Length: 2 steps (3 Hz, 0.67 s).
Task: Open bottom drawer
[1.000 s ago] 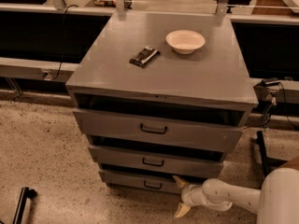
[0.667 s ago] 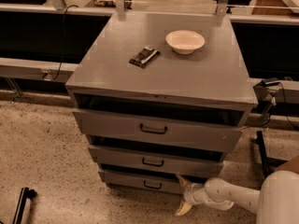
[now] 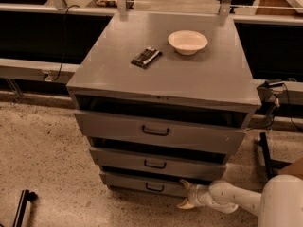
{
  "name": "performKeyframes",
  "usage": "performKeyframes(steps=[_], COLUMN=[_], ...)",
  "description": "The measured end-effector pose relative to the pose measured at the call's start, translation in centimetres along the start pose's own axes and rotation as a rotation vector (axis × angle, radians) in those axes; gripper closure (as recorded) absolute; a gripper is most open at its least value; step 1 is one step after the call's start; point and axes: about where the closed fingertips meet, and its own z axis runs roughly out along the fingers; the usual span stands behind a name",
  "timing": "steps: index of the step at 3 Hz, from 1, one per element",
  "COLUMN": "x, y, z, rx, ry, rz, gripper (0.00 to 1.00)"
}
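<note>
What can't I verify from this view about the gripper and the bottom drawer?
- Camera view: whether the gripper, fingers apart at the right end of the bottom drawer, touches it; shadow hides the contact.
- Camera view: the drawer's inside, hidden under the middle drawer.
- Camera view: the arm, cut off by the right edge.

On the desk [image 3: 199, 79] the bowl [image 3: 187, 41] sits far and right of centre. A small flat packet [image 3: 146, 57] lies to its left and a little nearer. Three drawers stack in the desk's near face: the top drawer [image 3: 199, 136], the middle drawer [image 3: 189, 166] under it, and the bottom drawer [image 3: 128, 182] lowest, just above the floor [image 3: 47, 164]. The gripper [image 3: 185, 195] is low at the near right, at the bottom drawer's right end, jaws apart one above the other. Its arm [image 3: 227, 197] reaches in from the right.
</note>
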Motion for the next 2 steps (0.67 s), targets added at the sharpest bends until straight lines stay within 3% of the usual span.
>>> performKeyframes(steps=[2], x=[0.55], y=[0.25], z=[0.33], rx=[-0.030], ry=[0.033], rz=[0.052], gripper=[0.49])
